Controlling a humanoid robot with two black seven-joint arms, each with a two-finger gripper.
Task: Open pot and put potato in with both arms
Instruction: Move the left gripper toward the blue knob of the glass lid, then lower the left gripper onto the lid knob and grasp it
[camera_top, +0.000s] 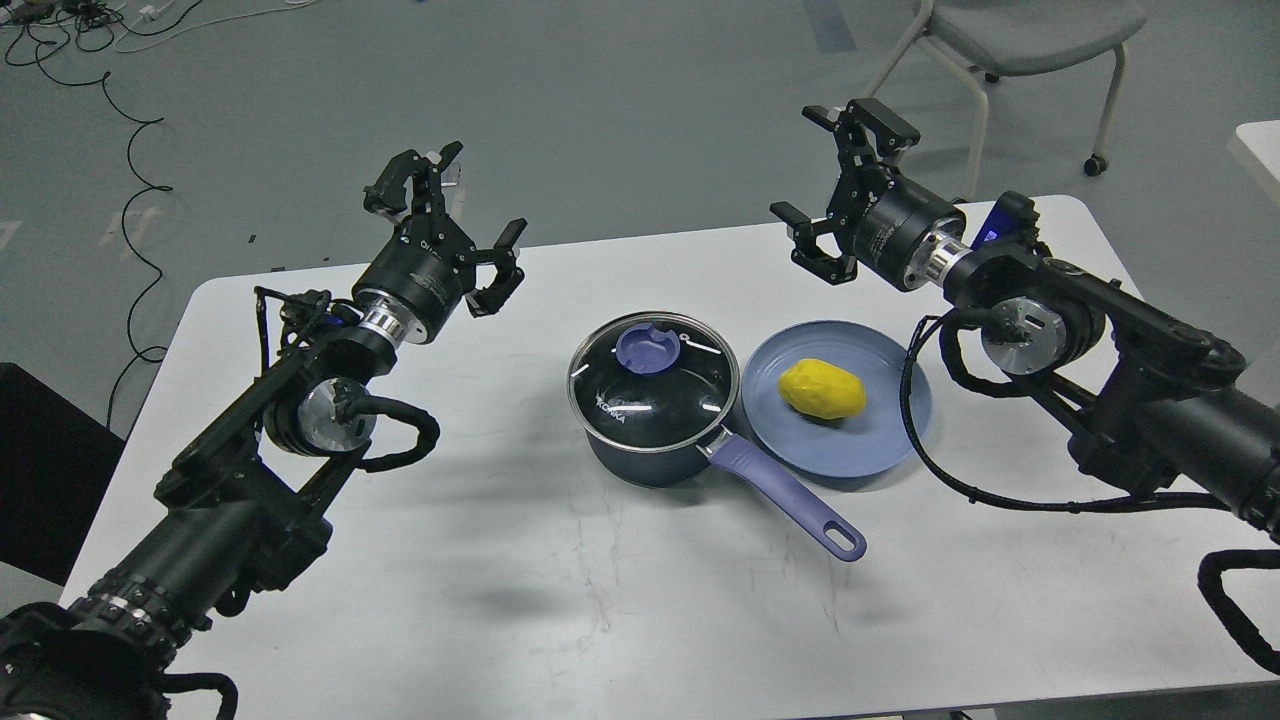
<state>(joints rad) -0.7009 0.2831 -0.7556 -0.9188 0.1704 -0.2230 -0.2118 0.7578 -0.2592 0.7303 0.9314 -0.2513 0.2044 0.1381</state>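
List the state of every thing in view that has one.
pot: closed, upright on the table
glass lid: seated on the pot
potato: lying on the blue plate, untouched
left claw: open, empty, raised
right claw: open, empty, raised

The small dark navy saucepan (655, 440) stands near the middle of the white rectangular table (500, 600), with the round glass lid with a lavender knob (652, 380) resting on its mouth. Its long lavender handle (785, 495) runs toward the near right. Just right of the saucepan, almost touching it, lies the shallow blue plate (850, 445), and the smooth yellow oval potato (822, 389) sits on that plate. The black left gripper (455, 235) hangs above the table's far left part, the black right gripper (840, 190) above its far right edge, both well apart from the saucepan. A grey chair (1020, 30) stands on the floor behind the table, to the right
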